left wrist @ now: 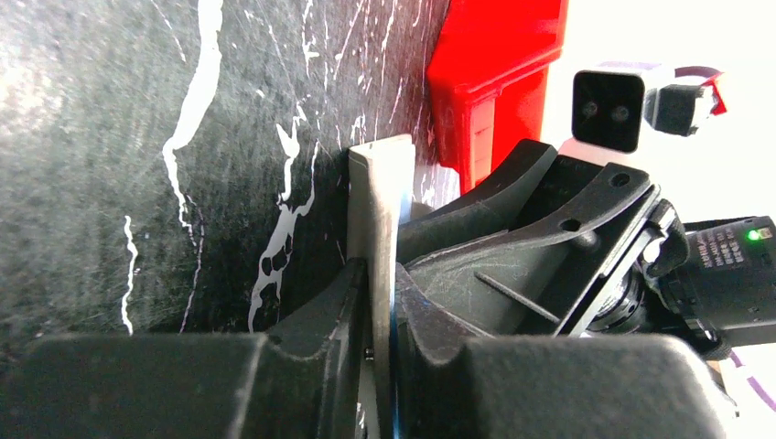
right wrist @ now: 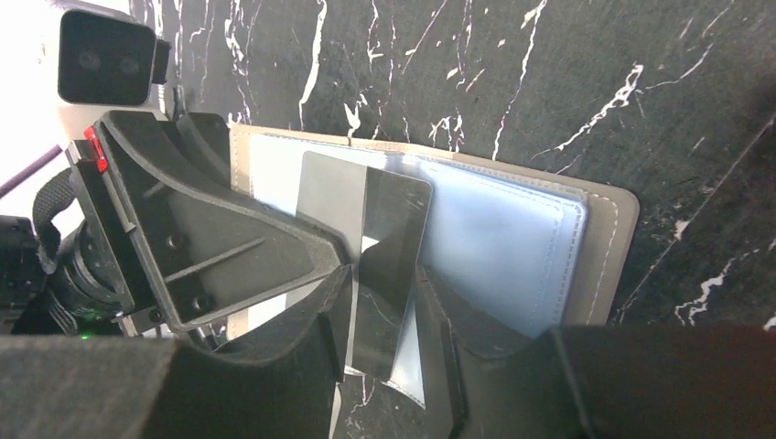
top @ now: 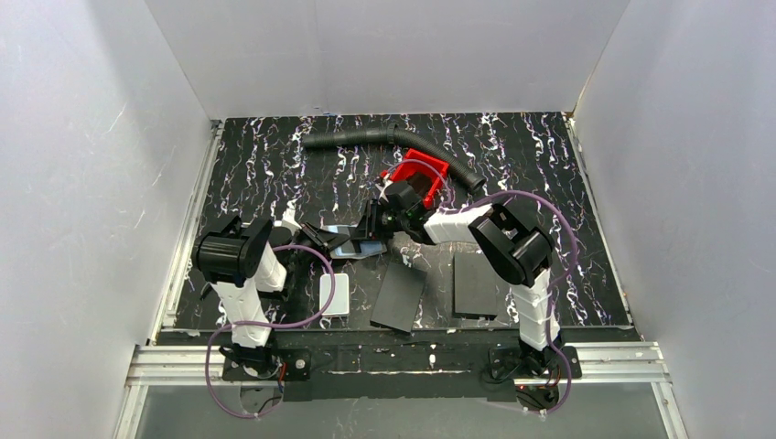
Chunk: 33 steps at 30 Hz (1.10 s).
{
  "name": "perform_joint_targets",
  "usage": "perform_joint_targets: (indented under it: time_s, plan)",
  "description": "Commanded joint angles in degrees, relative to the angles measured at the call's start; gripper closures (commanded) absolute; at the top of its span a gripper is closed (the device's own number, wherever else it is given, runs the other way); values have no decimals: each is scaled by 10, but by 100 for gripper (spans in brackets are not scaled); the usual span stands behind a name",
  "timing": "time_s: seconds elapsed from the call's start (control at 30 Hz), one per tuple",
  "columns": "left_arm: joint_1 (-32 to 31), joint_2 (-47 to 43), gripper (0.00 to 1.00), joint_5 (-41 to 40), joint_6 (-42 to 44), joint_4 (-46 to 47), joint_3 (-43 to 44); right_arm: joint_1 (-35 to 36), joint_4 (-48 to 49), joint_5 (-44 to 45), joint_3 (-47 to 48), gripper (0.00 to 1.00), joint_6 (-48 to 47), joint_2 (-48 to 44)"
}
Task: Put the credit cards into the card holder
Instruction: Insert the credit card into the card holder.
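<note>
Black, white-veined table (top: 274, 165) inside white walls; both arms meet over the open card holder (top: 350, 240) near its middle, just in front of a red tray (top: 423, 169).

The left end effector (left wrist: 382, 306) is clamped tight on one grey-brown flap of the card holder, seen edge-on. The right end effector (right wrist: 384, 320) stands partly open with a credit card (right wrist: 380, 219) between its fingers, over the silver-blue inner face. I cannot tell whether the fingers press the card.

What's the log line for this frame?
phase: card insertion | left gripper: shut on card holder flap | right gripper: straddling credit card over open holder, grip unclear
</note>
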Motion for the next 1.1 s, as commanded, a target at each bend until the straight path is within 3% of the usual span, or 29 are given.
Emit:
perform_joint_targets:
  time_s: [0.0, 0.2, 0.5, 0.67, 0.8, 1.07]
  plan:
    - [-1, 3, 80, 28, 8, 18, -4, -6, -143, 71, -12, 56, -74, 6]
    - [12, -5, 57, 31, 0, 18, -11, -6, -132, 63, -25, 55, -74, -9]
    - [45, -29, 48, 49, -7, 11, -40, -7, -128, 61, -30, 54, -69, -26]
    - [49, -35, 61, 42, -3, -1, -50, -8, -128, 59, -28, 53, -69, -35]
    - [50, -22, 79, 48, -4, -3, -41, -8, -135, 58, -20, 55, -72, -36]
    - [50, -36, 92, 51, 26, -57, -28, -8, -171, 65, 7, 59, -97, -40]
